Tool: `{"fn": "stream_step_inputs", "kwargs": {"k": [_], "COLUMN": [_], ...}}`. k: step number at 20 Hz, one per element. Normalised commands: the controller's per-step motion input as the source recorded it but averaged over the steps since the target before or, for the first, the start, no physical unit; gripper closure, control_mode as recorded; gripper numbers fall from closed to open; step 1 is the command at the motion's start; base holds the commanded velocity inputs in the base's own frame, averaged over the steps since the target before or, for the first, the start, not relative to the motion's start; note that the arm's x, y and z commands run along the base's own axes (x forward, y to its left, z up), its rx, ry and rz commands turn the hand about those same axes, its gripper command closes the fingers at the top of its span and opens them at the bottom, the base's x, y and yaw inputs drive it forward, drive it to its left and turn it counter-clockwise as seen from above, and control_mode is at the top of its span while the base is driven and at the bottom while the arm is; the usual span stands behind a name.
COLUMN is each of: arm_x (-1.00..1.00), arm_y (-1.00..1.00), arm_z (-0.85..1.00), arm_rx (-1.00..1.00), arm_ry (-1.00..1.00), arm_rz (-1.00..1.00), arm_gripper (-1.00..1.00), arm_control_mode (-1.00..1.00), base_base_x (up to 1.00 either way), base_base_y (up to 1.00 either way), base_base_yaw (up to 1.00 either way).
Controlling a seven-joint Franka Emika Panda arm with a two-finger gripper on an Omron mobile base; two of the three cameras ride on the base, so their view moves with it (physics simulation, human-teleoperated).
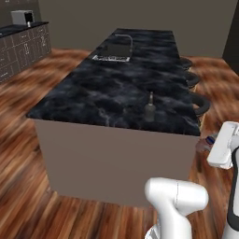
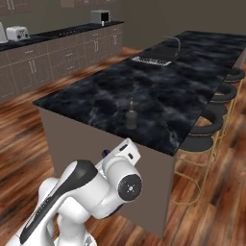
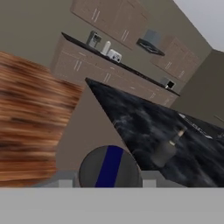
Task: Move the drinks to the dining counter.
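Gripped between fingers (image 3: pixel 108 181): can (image 3: pixel 110 167), purple-blue band across it, held low beside worktop's (image 1: pixel 93 93) near end. Upright on worktop near that edge: dark bottle (image 1: pixel 150 108).

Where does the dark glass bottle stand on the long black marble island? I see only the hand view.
Observer: The dark round-bodied glass bottle stands upright near the near end of the black marble island, toward the side with dark stools.
Operator: Is the gripper over the top?
Observer: No, it is short of the island, by that same near corner.
Operator: What is at the far end?
Observer: An inset sink with a faucet.
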Motion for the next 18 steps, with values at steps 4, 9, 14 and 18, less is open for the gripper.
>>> {"fn": "stream_step_inputs", "kwargs": {"k": [4, 9, 14, 18], "arm_x": [0.00, 0.00, 0.00, 0.00], "arm_y": [0.00, 0.00, 0.00, 0.00], "arm_z": [0.00, 0.00, 0.00, 0.00], "arm_rx": [0.00, 0.00, 0.00, 0.00], "arm_ry": [0.00, 0.00, 0.00, 0.00], "arm_rz": [0.00, 0.00, 0.00, 0.00], "arm_gripper": [1.00, 1.00, 1.00, 1.00], "arm_control_mode": [1.00, 1.00, 1.00, 1.00], "base_base_x": [0.55, 0.65, 0.69, 0.69], "base_base_y": [-0.09, -0.05, -0.12, -0.01], "base_base_yaw": [0.00, 0.00, 0.00, 0.00]}}
